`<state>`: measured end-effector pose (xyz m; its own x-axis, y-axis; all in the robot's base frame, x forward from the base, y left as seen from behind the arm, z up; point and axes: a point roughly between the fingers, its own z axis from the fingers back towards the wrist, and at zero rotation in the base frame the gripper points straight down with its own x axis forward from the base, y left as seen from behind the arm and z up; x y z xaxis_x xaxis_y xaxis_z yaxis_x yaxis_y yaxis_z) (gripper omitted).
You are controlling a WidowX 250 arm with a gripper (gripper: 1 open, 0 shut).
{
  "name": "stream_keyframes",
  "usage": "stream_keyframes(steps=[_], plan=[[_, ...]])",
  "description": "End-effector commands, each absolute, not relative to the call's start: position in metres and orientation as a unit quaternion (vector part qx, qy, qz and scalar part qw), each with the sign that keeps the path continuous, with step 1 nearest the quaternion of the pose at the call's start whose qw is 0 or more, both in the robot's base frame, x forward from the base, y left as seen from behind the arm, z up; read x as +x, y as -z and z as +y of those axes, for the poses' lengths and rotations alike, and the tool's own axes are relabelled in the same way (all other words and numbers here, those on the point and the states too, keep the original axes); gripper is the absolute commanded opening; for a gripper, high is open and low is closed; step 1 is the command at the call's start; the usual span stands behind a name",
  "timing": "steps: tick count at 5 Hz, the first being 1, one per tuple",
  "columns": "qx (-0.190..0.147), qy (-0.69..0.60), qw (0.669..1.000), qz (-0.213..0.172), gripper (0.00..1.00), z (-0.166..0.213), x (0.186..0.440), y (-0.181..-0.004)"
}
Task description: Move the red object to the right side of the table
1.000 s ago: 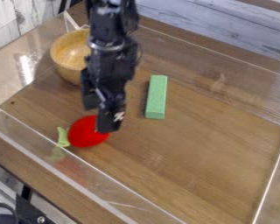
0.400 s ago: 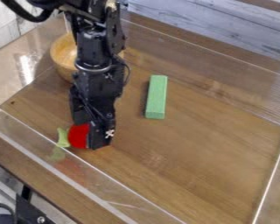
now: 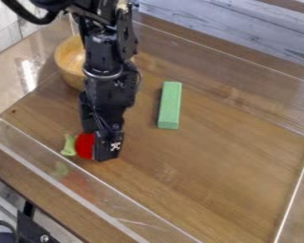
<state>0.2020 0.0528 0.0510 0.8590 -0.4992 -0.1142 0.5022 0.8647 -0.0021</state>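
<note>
The red object (image 3: pixel 83 144), a small bright-red toy fruit with a light-green leafy end on its left, lies on the brown wood-grain table (image 3: pixel 218 171) near the front left. My black gripper (image 3: pixel 100 147) points straight down over it, with its fingers low around the fruit's right half and covering much of it. The jaws stand wide; only the front finger (image 3: pixel 110 148) shows plainly. Whether the fingers touch the fruit I cannot tell.
A green rectangular block (image 3: pixel 170 104) lies just right of the arm. A wooden bowl (image 3: pixel 73 61) stands behind the arm at the back left. Low clear acrylic walls (image 3: pixel 66 185) border the tabletop on every side.
The arm shifted left and came down over the red fruit, which now sits half hidden between the fingers. The fruit has shifted slightly toward the back; the block and bowl have not moved.
</note>
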Motion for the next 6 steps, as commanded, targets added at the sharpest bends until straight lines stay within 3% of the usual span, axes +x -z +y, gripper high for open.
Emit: stream_keyframes(steps=[1,6], plan=[[0.020,0.267,0.963,0.043,1.00,0.053,0.206,-0.049],[0.002,0.294,0.955,0.032,1.00,0.068,0.208,-0.026]])
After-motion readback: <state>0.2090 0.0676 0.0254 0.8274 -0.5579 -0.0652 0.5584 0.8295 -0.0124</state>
